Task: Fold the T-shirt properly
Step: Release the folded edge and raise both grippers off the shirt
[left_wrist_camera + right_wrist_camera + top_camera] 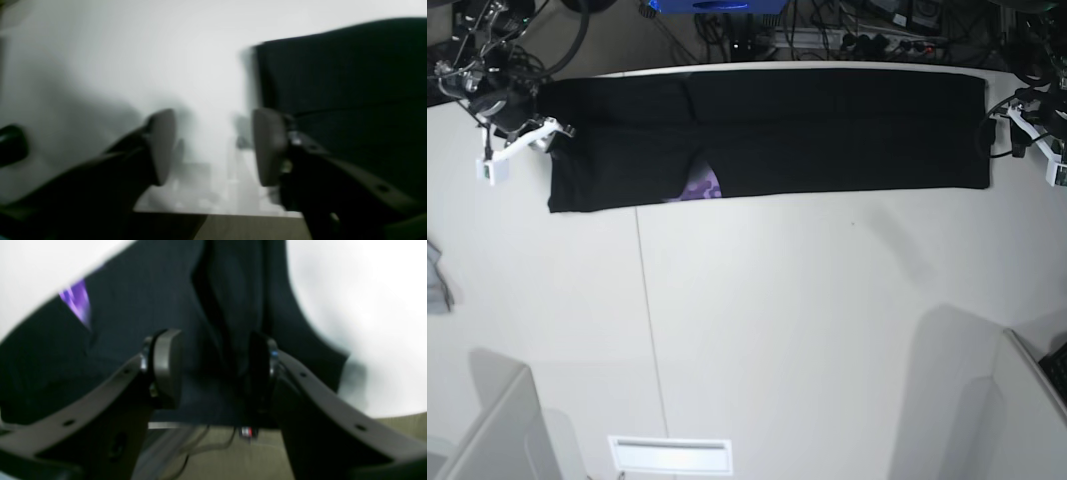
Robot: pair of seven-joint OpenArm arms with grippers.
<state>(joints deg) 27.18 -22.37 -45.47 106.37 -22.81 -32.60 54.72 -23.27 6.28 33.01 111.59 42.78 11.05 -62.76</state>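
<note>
Black T-shirt (827,130) strip along white table (777,330) edge, cables (847,35) behind

T-shirt (827,130): lies flat on the table (807,330), stretched as a long band along the far edge in the base view, reaching nearly from side to side. Right end effector (555,128): at that view's left, over the shirt's end; left end effector (1005,128): at that view's right, just beside the shirt's other end, over bare table. Cables (867,35): behind the table's far edge; the near part of the table lies before the shirt.
</note>
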